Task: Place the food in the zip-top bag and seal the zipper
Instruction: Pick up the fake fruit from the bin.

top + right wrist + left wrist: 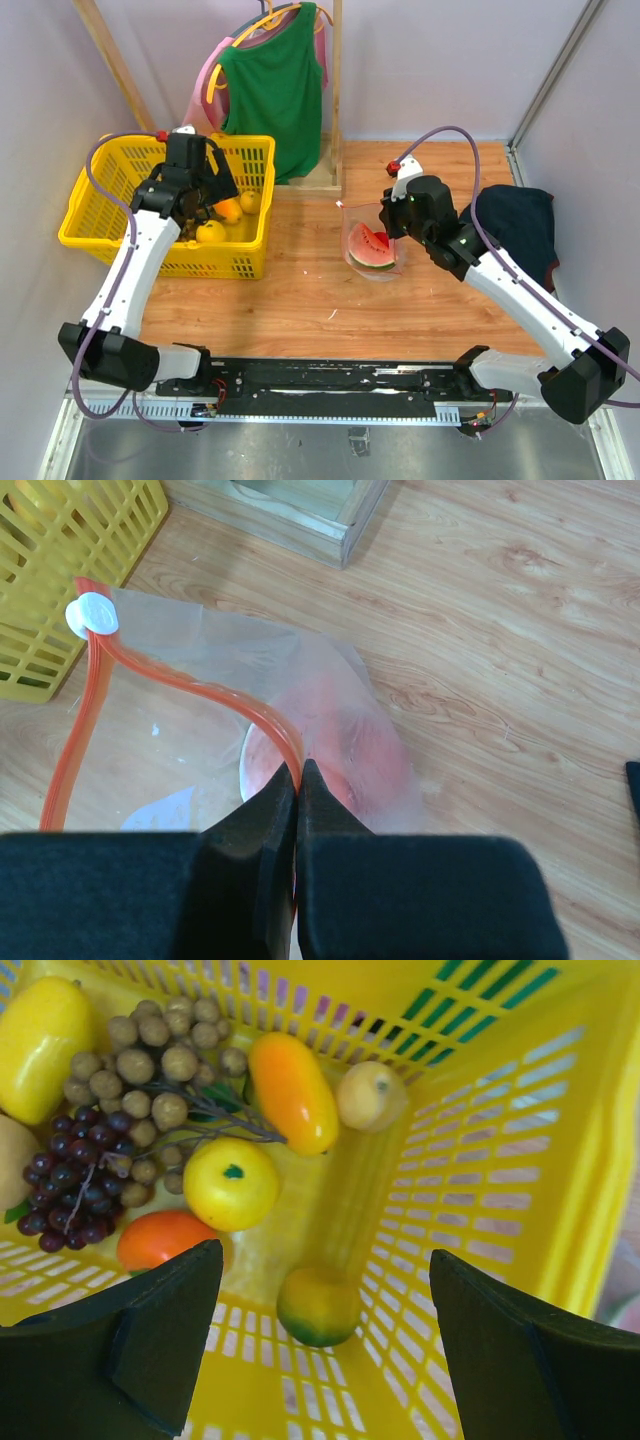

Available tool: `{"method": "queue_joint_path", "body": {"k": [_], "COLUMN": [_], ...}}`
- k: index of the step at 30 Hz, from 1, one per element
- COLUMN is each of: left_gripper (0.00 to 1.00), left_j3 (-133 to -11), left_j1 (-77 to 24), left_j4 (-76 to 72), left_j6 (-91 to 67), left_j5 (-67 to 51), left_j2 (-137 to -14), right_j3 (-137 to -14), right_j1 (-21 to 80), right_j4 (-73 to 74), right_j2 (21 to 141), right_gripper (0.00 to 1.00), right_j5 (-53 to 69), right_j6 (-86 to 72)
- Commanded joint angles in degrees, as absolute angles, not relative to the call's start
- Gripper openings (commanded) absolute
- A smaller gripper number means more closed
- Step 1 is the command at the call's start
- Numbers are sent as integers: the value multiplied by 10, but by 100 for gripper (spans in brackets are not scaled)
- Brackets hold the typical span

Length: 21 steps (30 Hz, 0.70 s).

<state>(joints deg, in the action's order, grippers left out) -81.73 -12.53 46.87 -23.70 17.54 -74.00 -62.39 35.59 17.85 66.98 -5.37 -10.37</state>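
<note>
Workcell viewed from the near edge, where two white arms rise from a black rail at the front of the wooden table (300,305). In the middle ground, the right gripper (298,770) has its jaws pressed together on the zipper (190,680). This red-orange strip curves away from the pinch toward a white slider (92,613). The zip-top bag (352,215) hangs from the gripper over the table. It contains a watermelon slice (370,245) whose red flesh and green rind show through the clear plastic. A dark navy cloth (515,225) lies heaped to the right, near the wall. Farther back on the left stands a yellow basket (85,240) holding the rest of the food. The left gripper (325,1260) hangs above it with its fingers (150,1340) spread wide and nothing between them. Below their tips lies a green-and-orange fruit (318,1305). Beyond it lie a yellow round fruit (230,1182), an orange-red fruit (165,1238), a long orange piece (292,1090), dark grapes (70,1185) and a brown berry cluster (150,1070). At the far edge, a wooden rack (335,120) carries a green shirt (275,90) on a yellow hanger.
</note>
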Motion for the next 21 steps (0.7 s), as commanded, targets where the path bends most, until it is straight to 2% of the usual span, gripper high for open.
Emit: {"method": "queue_joint_path", "body": {"k": [1, 14, 21], "left_gripper": [88, 88, 92], "left_j3": [-799, -754, -716], "left_j1": [-92, -28, -9], "left_j4": [477, 454, 401], "left_j6": [-214, -187, -186], "left_j5": [142, 157, 132], "left_j2": [-767, -866, -914], "right_j3": [-617, -610, -609], "right_j1": [359, 359, 359], "right_j4": [157, 150, 148], "right_j2": [669, 670, 674], "right_gripper": [1, 1, 1], "right_j5": [-46, -40, -35], "right_j6": [-99, -100, -102]}}
